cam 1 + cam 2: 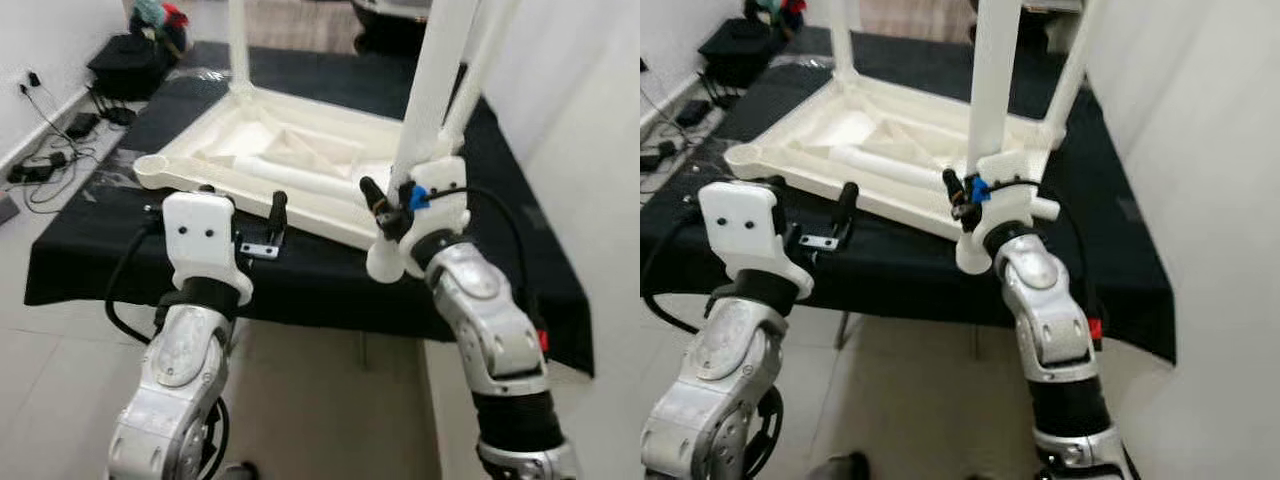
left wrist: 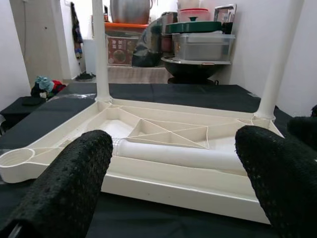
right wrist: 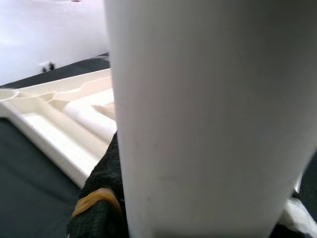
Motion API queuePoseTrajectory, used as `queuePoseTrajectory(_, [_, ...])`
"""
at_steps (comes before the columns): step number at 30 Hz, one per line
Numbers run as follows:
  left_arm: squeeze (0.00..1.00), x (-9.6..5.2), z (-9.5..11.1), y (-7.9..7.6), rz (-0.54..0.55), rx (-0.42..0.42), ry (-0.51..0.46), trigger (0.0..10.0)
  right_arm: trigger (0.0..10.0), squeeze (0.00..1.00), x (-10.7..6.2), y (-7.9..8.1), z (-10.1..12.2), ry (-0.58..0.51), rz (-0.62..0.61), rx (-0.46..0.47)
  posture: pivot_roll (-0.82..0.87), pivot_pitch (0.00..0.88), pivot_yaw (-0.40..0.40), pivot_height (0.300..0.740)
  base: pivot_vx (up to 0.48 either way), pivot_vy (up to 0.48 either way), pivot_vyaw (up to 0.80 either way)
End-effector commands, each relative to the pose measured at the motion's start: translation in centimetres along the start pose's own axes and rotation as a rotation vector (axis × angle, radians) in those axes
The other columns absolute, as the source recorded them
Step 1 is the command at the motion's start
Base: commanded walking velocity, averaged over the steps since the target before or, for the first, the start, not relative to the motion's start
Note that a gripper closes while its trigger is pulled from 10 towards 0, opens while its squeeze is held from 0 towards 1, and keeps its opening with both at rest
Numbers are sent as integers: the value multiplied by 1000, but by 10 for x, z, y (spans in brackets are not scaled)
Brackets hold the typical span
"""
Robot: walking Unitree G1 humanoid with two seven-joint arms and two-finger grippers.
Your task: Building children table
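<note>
White plastic made up the upturned table top (image 1: 290, 165), which was laid underside-up on a low table covered by a black cloth (image 1: 330, 275), near its front edge, so that the leg sockets faced upward. Two legs were already stood in the far corners, and a loose leg (image 2: 178, 154) was left lying across the ribbed underside, with the socket at the near left corner (image 1: 152, 168) apparently unfilled. A fourth leg (image 1: 432, 90) was held upright at the near right corner by the right gripper (image 1: 392, 207), whose fingers were closed around its lower end, probably so that it could be pressed or turned into its socket. The left gripper (image 1: 262, 222) was held just in front of the table top's near edge, its fingers (image 2: 64, 188) spread wide and holding nothing, seemingly kept ready to steady the top or take the loose leg. The loose leg and shelves of pots behind were shown plainly by the left wrist view, whereas the right wrist view gave the held leg (image 3: 213, 119) at very close range, with a black finger (image 3: 101, 198) pressed against it.
</note>
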State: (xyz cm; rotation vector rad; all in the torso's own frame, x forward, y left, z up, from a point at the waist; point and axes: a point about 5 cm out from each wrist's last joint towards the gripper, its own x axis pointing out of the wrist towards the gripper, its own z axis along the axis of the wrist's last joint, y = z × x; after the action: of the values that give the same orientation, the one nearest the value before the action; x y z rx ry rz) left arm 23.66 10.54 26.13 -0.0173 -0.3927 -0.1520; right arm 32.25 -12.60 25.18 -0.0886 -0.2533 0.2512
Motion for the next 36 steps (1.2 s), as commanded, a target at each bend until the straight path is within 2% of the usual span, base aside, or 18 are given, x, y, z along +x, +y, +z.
queuePoseTrajectory(1, [0, -1, 1, -1, 1, 10, 0, 10000, 10000, 0, 2, -10, 8, -49, -59, -1, 21, 207, -112, 740, 0, 0, 0])
queuePoseTrajectory(4, [0, -1, 1, -1, 1, 10, -1, 10000, 10000, 0, 3, -13, 11, -68, -77, -1, 23, 207, -114, 740, 0, 0, 0])
queuePoseTrajectory(11, [0, -1, 1, -1, -1, 6, 0, 10000, 10000, 0, 9, -40, 34, -147, -178, -37, 20, 214, -108, 740, 0, 0, 0])
queuePoseTrajectory(16, [0, -1, 2, -1, 0, 4, -1, 10000, 10000, 0, 10, -42, 37, -158, -183, -36, 18, 216, -110, 740, 0, 0, -319])
queuePoseTrajectory(21, [0, -1, 1, -1, 0, 5, 2, 10000, 10000, 0, 14, -43, 42, -179, -177, -43, 16, 225, -107, 740, 0, 0, -800])
queuePoseTrajectory(26, [0, 0, 2, -1, 2, 6, 0, 10000, 10000, 0, 15, -39, 46, -210, -151, -26, 15, 230, -107, 740, 0, 0, -480])
queuePoseTrajectory(27, [0, 0, 3, -1, 1, 7, -2, 10000, 10000, 0, 18, -32, 48, -223, -82, 39, 15, 229, -107, 740, 0, 0, 0])
queuePoseTrajectory(28, [0, 0, 3, -1, 1, 6, -2, 10000, 10000, 0, 19, -29, 48, -225, -50, 64, 15, 229, -107, 740, 0, 0, 0])
queuePoseTrajectory(33, [0, 0, 4, -1, 0, 6, -4, 10000, 10000, 0, 25, -26, 47, -205, 6, 80, 13, 230, -110, 740, 0, 0, 0])
queuePoseTrajectory(36, [0, 0, 5, -2, 0, 3, -4, 10000, 10000, 0, 33, -34, 49, -216, 40, 82, 16, 235, -113, 740, 0, 0, 0])
